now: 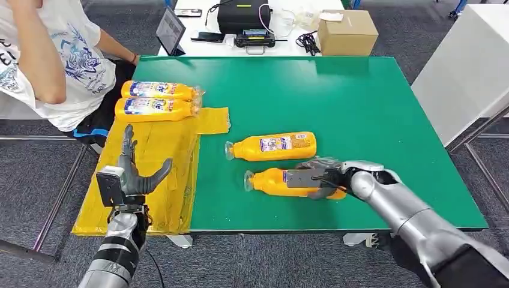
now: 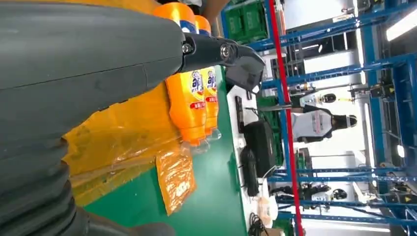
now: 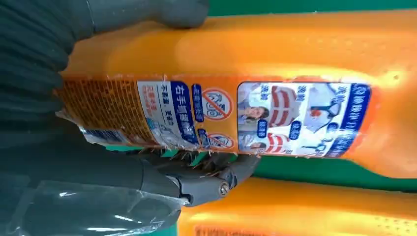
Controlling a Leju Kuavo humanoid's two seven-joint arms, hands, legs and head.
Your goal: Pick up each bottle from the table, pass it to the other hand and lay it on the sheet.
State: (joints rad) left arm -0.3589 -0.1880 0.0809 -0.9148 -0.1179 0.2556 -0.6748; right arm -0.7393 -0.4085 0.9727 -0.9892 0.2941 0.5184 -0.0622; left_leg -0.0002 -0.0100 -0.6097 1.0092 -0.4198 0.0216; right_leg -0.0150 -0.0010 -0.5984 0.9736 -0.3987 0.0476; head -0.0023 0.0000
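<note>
Right hand (image 1: 318,179) wrapped around near bottle (image 1: 270,180), lying on green table (image 1: 360,108); fingers (image 3: 206,179) and thumb on opposite sides of label; far bottle (image 1: 273,146) just beyond, parallel, caps toward sheet (image 1: 150,174); left hand (image 1: 135,174) raised over sheet, fingers spread, holding nothing; two bottles (image 1: 157,99) side by side at sheet's far end; person (image 1: 54,60) seated beyond sheet.

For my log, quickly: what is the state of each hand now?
Left hand: open, holding nothing, above the yellow sheet.
Right hand: grips the nearer bottle on the table.
</note>
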